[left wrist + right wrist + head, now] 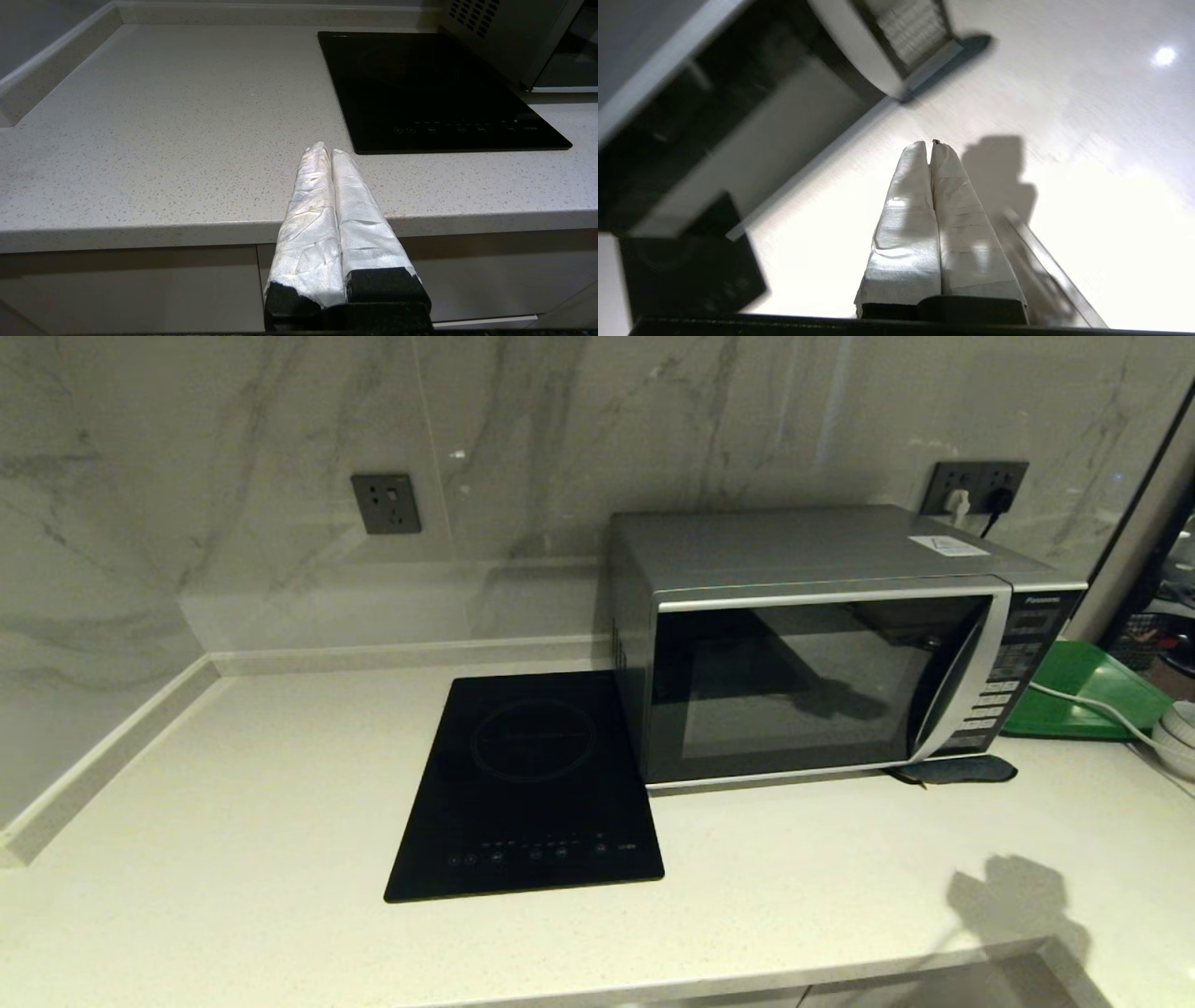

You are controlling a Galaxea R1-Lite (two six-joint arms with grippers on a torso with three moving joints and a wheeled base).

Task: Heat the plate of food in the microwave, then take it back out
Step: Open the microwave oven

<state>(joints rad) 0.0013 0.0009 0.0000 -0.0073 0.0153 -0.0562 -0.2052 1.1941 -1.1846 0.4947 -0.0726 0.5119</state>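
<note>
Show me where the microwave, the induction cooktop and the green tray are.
microwave (794, 686): head view, on the dark glass door.
induction cooktop (532, 784): head view, on the black glass top.
green tray (1092, 686): head view, on its bare floor.

Microwave silver-grey, dark glass door; cooktop black; tray green; counter speckled off-white.

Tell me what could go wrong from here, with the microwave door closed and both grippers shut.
1. The silver-grey Panasonic microwave has its door closed; the right gripper, shut above the pale speckled counter, must open before it can hook the curved silver handle strip.
2. The flat black induction cooktop lies beside the microwave; a swinging door or arm may scrape it.
3. The white cable over the green tray could snag.
</note>
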